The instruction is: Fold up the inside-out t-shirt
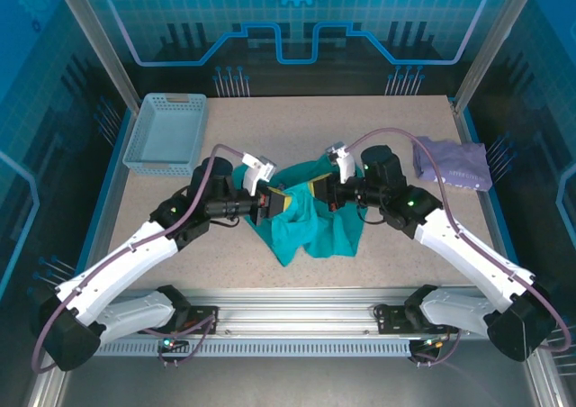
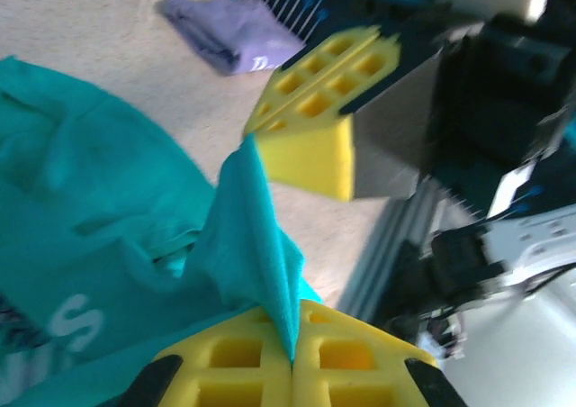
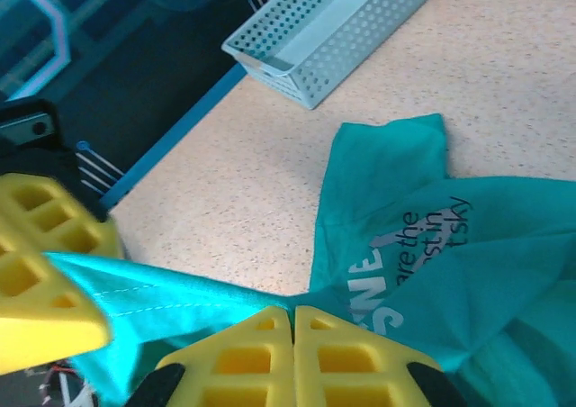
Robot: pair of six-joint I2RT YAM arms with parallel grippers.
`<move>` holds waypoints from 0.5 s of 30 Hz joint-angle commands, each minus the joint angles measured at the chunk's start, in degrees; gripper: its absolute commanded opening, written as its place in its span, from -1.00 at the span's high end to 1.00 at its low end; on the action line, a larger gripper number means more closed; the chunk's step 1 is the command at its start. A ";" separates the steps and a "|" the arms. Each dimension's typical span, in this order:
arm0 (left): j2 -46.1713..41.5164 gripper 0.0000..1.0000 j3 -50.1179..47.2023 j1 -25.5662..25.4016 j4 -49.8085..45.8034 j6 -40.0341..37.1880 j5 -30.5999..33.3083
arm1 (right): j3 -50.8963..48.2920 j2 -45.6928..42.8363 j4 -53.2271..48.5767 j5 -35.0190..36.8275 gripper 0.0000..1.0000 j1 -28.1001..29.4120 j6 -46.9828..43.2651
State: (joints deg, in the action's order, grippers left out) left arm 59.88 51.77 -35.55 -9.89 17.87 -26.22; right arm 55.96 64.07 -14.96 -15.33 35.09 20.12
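Top external view shows the speckled beige surface [image 1: 315, 123], the largest thing here. About its middle lies the teal-green t-shirt [image 1: 315, 231], crumpled and not flat, with one part lifted off the surface. At the far left corner stands a pale blue perforated basket [image 1: 166, 135], well apart from the shirt. At the far right lies a folded lavender garment [image 1: 453, 162], also apart from the shirt. The left pincer [image 1: 273, 202] and the right pincer [image 1: 317, 189] face each other above the far part of the shirt, near to one another. In the left wrist view the yellow pads [image 2: 234, 357] of the left pincer are pressed together, and a fold of the teal cloth is caught between them. From there the cloth rises as a stretched ridge to the right pincer, which grips its other end at the tips. In the right wrist view the right pincer is likewise closed on the cloth, and a taut band with a stitched hem runs from it to the left pincer. On the part of the shirt that lies on the surface, pale lettering [image 3: 418, 249] is visible.
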 commanded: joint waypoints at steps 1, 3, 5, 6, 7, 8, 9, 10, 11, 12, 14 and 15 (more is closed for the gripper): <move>-1.46 1.00 -0.52 0.63 6.90 10.41 -6.49 | 0.48 -1.52 -7.98 11.67 0.63 1.23 -1.27; -0.87 1.00 -0.68 0.62 7.10 12.06 -5.03 | -0.22 -3.31 -8.27 11.67 0.49 2.20 -1.22; -0.35 1.00 -0.85 0.63 7.57 13.05 -4.22 | -0.90 -5.24 -8.98 11.64 0.37 3.32 -1.27; -0.13 1.00 -0.91 0.60 7.79 13.50 -3.83 | -1.27 -6.35 -9.48 11.43 0.31 3.95 -1.22; -0.03 1.00 -0.96 0.62 7.95 13.79 -3.45 | -1.78 -7.42 -9.93 11.29 0.27 4.63 -1.03; 0.02 1.00 -1.05 0.59 8.24 14.02 -3.24 | -2.18 -8.36 -10.21 11.31 0.24 5.27 -0.69; 0.15 1.00 -1.13 0.58 8.35 14.12 -2.77 | -2.99 -9.55 -10.12 11.25 0.21 6.03 -0.31; 0.14 1.00 -1.11 0.61 8.43 14.17 -2.36 | -3.75 -10.77 -9.80 11.27 0.18 6.82 0.23; 0.22 1.00 -1.05 0.61 8.34 14.12 -2.04 | -4.37 -11.66 -9.57 11.52 0.17 7.57 0.82; 0.39 1.00 -1.06 0.58 8.12 14.19 -1.42 | -5.02 -12.59 -9.23 11.80 0.15 8.27 1.40; 0.69 1.00 -0.87 0.62 7.76 14.17 -0.87 | -6.80 -13.79 -7.81 12.15 0.14 9.86 2.30; 0.93 1.00 -0.81 0.60 7.83 14.23 -0.85 | -7.81 -14.06 -6.49 11.90 0.14 10.48 2.98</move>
State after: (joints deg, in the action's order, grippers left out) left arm 60.31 51.27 -35.35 -3.95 30.74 -27.88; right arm 50.59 51.00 -22.59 -4.51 43.75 20.95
